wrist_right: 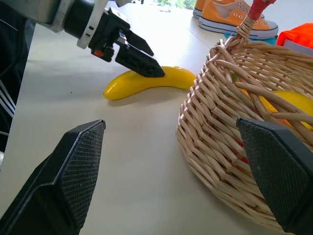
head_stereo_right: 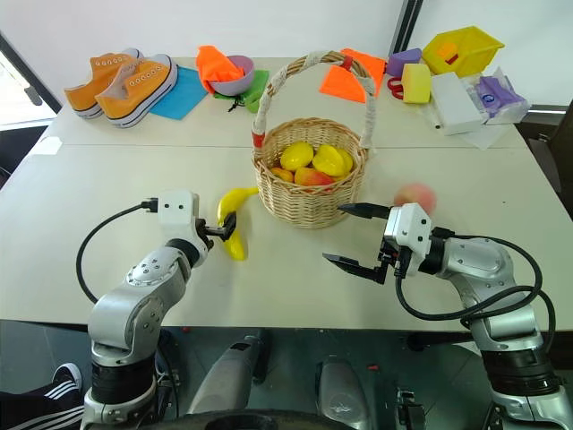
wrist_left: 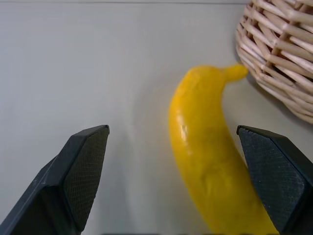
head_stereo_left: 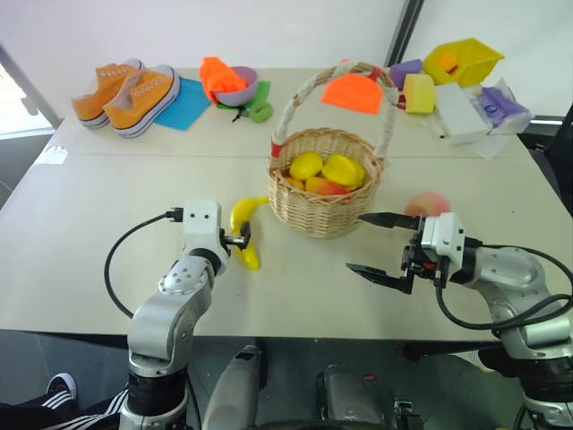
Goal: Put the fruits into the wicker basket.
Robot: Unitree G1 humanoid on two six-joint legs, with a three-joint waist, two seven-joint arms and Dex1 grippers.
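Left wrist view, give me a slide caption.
Open left gripper straddles the banana lying beside the wicker basket.

Bare table (head_stereo_left: 107, 206) left of banana (head_stereo_left: 243, 226), wicker basket (head_stereo_left: 324, 210) close right

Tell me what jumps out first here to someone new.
The wicker basket at mid-table, already holding yellow and orange fruit. The left gripper is open around the banana lying just left of it. The peach sits right of it, behind the open right gripper.
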